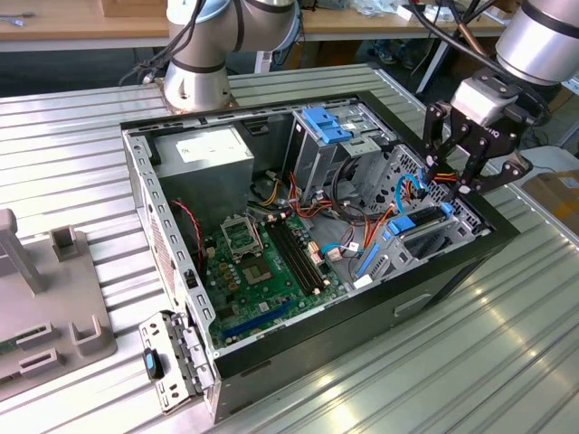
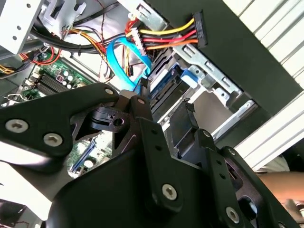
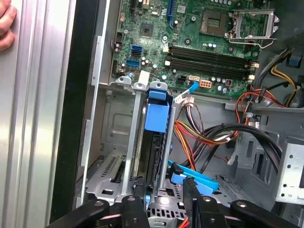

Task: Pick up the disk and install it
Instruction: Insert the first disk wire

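Inspecting computer case (image 1: pixel 434 289), lying open on its side for reach from above. Noting drive cage (image 3: pixel 109 180), slots facing up to take drives edgewise. Finding the disk (image 3: pixel 153 156) standing on edge between its rails, apparently seated. Recording gripper (image 1: pixel 455 183) hovering just above, jaws spread, clamping nothing.

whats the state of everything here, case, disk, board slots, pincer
computer case: on its side, side panel off
disk: standing on edge in the drive cage
memory slots: empty
processor socket: no cooler on it
pincer: at the disk's end
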Robot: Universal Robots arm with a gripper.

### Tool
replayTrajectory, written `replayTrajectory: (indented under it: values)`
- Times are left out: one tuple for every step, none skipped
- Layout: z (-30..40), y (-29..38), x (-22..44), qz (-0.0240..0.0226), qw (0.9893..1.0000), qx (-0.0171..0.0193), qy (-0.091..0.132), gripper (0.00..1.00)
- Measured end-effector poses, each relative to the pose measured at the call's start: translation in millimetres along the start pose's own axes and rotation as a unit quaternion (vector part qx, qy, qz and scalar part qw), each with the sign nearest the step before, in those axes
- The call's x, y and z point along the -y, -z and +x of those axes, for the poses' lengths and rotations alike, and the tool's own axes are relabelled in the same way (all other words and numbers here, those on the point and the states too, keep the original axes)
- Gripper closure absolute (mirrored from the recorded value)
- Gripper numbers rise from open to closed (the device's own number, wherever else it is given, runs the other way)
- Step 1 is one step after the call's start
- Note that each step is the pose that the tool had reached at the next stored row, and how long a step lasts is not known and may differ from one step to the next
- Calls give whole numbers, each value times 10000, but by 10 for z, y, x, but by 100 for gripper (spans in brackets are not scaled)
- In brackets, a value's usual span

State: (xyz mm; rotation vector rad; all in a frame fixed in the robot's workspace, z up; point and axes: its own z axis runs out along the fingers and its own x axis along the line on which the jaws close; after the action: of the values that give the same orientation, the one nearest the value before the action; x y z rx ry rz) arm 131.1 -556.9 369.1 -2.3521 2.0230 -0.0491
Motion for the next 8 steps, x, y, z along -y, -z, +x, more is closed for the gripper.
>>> replayTrajectory:
  values:
    - [4,-2,26,0,10000,2,44,56]
    - [4,-2,36,0,10000,3,63,56]
    - [4,-2,38,0,10000,3,67,56]
    - [4,-2,38,0,10000,3,67,56]
    - [5,-2,38,0,10000,2,67,56]
    - [5,-2,38,0,10000,2,67,56]
    - [5,-2,38,0,10000,2,67,56]
    - [5,-2,38,0,10000,2,68,56]
